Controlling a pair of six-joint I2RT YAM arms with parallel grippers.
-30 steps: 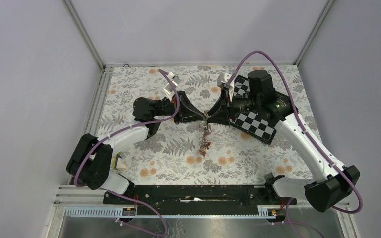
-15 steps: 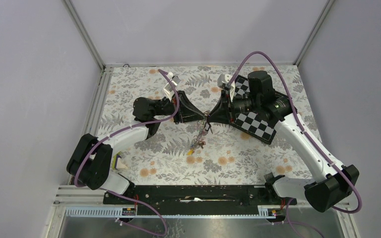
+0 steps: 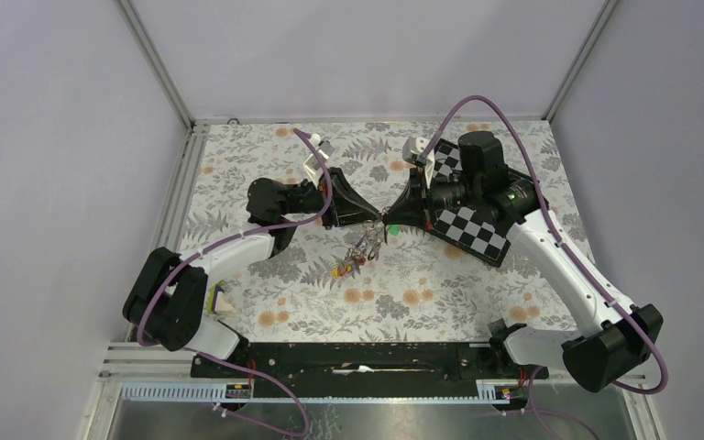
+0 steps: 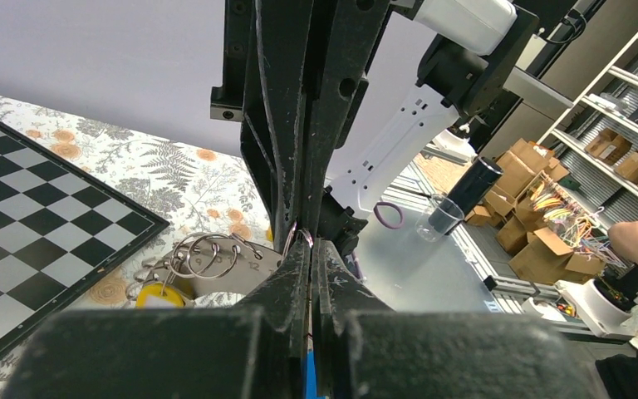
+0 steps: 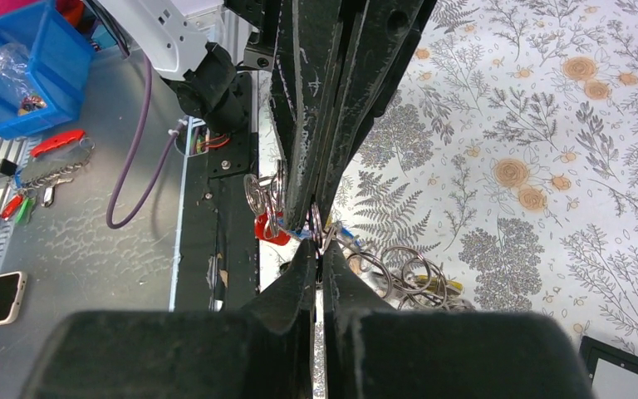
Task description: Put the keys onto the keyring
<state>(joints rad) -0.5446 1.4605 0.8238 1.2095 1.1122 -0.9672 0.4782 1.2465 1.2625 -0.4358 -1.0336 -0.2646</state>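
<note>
- Left tool [image 4: 311,249]: clenched, jaws pressed flat together. A thin wire loop shows right at its tips, so it appears to be pinching the keyring [image 4: 212,253] by one strand.
- Right tool [image 5: 316,249]: also clenched, and it meets the left tool tip to tip above the middle of the table [image 3: 266,156]. Wire loops lie against its tips, but whether it has caught one or has shut just beside it cannot be told.
- Keyring: a cluster of linked wire rings held off the table at the point where the two tools meet.
- Keys [image 3: 341,269]: they hang from the rings in a bunch that trails down and towards the left arm's side. A yellow head and a red head show at the low end and a green one sits near the tips. The exact count is not readable.
- Chequered board [image 3: 472,229]: it lies flat under the right arm, apart from the bunch.
- Step in hand, as judged: a two-handed hold on the ring, ready to work a key along the wire.
- Hazard, slip: the pinch is on bare thin wire. The weight of the hanging bunch could twist the loop out of the jaws and drop it onto the table.
- Hazard, false grasp: if the right tool has shut on nothing, any pull apart would leave the ring unopened.
- Hazard, contact: the fingertips sit nose to nose, so a small misaligned push could drive one tool into the other.
- Hazard, tangle: several rings overlap, so a key may snag on the wrong loop.
</note>
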